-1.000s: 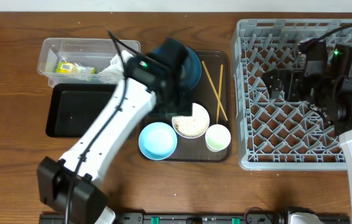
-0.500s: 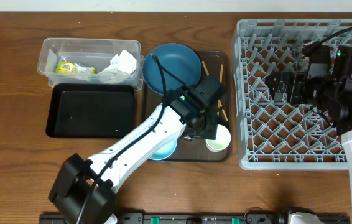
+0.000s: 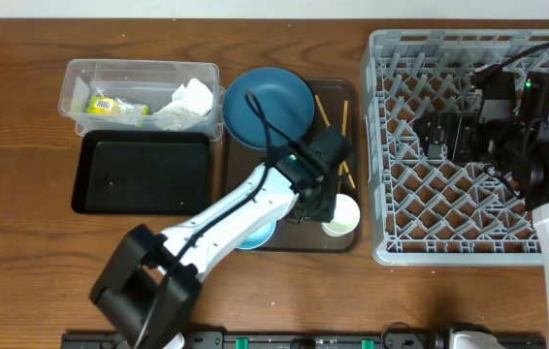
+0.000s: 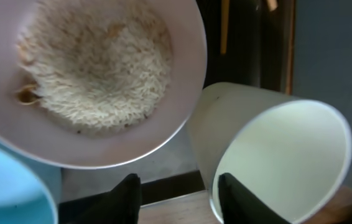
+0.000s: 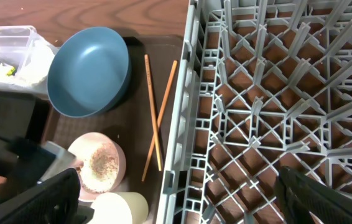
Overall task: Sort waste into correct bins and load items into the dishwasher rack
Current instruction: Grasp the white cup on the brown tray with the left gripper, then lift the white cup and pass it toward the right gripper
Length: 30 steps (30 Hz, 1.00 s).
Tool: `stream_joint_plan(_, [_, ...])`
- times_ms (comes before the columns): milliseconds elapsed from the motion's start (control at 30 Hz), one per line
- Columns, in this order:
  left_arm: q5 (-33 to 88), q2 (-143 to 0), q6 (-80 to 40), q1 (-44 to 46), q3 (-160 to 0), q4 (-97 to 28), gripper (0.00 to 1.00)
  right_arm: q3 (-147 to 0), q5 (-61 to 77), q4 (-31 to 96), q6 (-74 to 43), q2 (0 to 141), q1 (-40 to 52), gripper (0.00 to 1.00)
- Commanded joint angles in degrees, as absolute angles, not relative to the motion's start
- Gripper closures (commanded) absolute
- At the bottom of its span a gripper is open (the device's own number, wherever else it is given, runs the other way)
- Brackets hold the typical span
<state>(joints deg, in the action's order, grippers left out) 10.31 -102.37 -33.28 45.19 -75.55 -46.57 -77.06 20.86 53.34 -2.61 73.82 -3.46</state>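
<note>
The crumpled napkin (image 3: 189, 100) and the yellow-green wrapper (image 3: 110, 105) lie in the clear tub (image 3: 85, 73). The black tray (image 3: 139, 173) is in front of it. My left gripper (image 3: 321, 202) is open, low over the white bowl of rice crumbs (image 4: 101, 74) and the white cup (image 4: 275, 162). In the left wrist view the gripper (image 4: 179, 199) has the cup's near wall between its fingers. The light blue bowl (image 3: 255, 233) is mostly hidden by the arm. The dark blue plate-bowl (image 3: 267, 105) and chopsticks (image 3: 338, 145) lie on the brown tray. My right gripper (image 3: 439, 136) is open and empty over the dishwasher rack (image 3: 468, 233).
The brown serving tray (image 3: 347, 242) holds the dishes, right beside the rack's left wall (image 5: 185, 124). The right wrist view also shows the plate-bowl (image 5: 89, 71), chopsticks (image 5: 154, 118), rice bowl (image 5: 98, 165) and cup (image 5: 117, 208). Bare wooden table (image 3: 22, 242) lies in front.
My left arm has come down low over the white bowl and cup. The right arm has barely moved.
</note>
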Motion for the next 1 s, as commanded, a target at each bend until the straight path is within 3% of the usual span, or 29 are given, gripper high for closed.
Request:
stream_joint_plan(0, [9.8, -103.7, -33.5, 46.7, -75.2, -46.2, 0.61, -78.0, 20.8, 53.6, -3.4, 73.4, -3.8, 0.02])
stream_joint_plan(233, [9.8, -103.7, -33.5, 46.9, -75.2, -45.5, 0.74, -78.0, 20.8, 53.6, -3.4, 73.4, -3.8, 0.02])
stream_joint_plan(400, [9.8, -103.7, -33.3, 46.9, -75.2, -45.5, 0.75, -78.0, 20.8, 53.6, -3.4, 73.4, -3.8, 0.03])
stream_joint_plan(633, [9.8, -103.7, -33.3, 46.9, -75.2, -45.0, 0.94, -78.0, 20.8, 53.6, -3.4, 73.4, -3.8, 0.04])
stream_joint_plan(967, [12.9, -102.3, -33.0, 45.9, -76.5, -45.1, 0.94, -78.0, 20.8, 53.4, -3.4, 73.4, -3.8, 0.04])
